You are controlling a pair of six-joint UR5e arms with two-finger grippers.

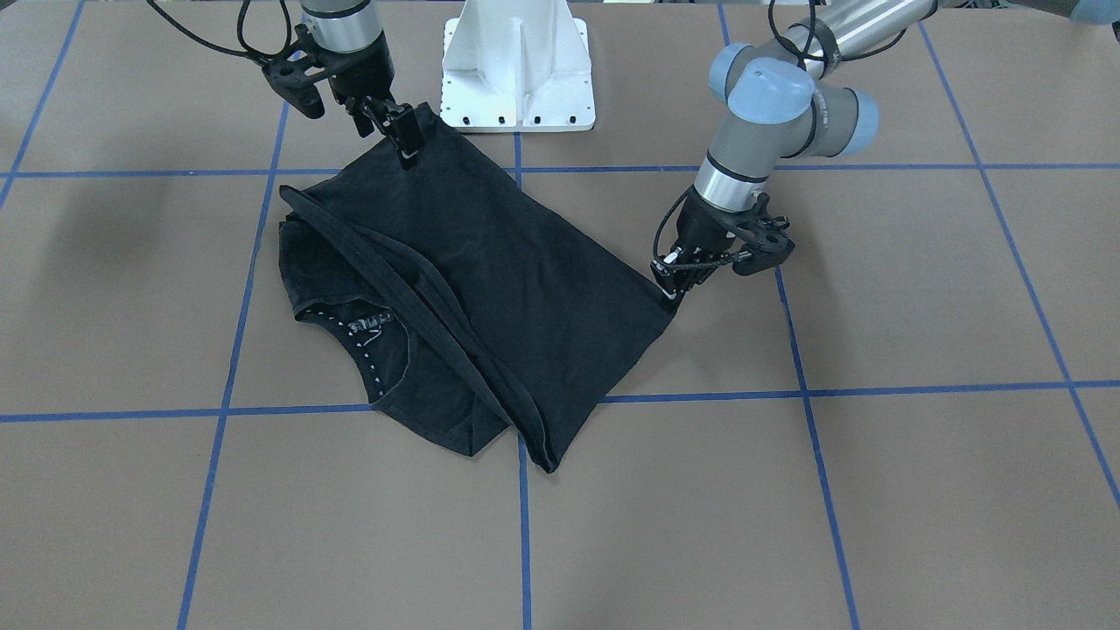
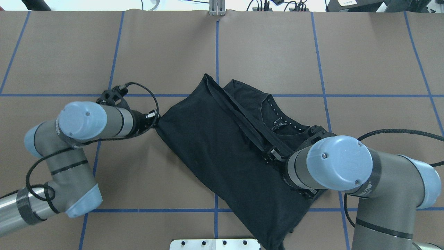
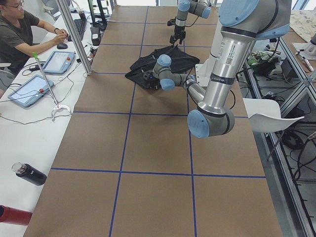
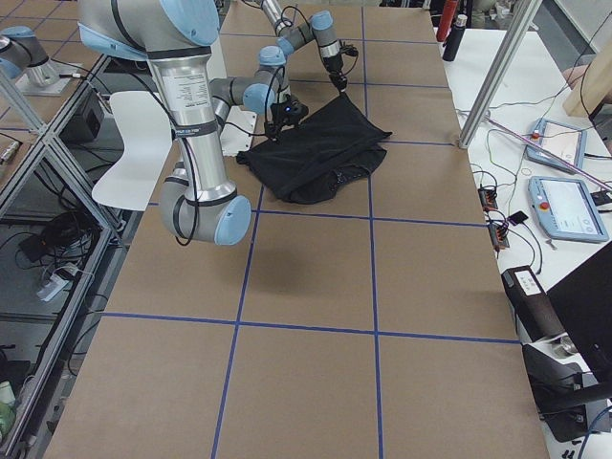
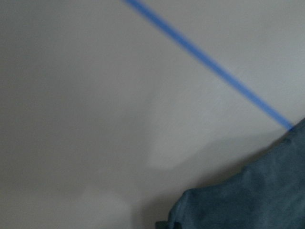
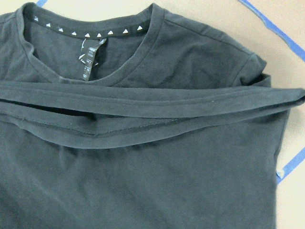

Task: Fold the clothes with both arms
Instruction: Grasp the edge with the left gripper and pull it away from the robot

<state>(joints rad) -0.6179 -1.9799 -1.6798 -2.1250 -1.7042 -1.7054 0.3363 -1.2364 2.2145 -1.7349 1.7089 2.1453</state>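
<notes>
T-shirt (image 1: 516, 262) folded over — left end effector (image 1: 669, 293) pinching a corner, right end effector (image 1: 404, 144) open above the shirt

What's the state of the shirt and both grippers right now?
Shirt: folded over on the table, collar showing.
Left gripper: low at one fold corner, jaws apparently shut on the shirt.
Right gripper: above the shirt, jaws open.

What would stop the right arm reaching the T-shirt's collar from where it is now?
Probably nothing: the right gripper hangs over the T-shirt, the collar lies uncovered just past the folded-over hem, and the left gripper sits away at another corner.
</notes>
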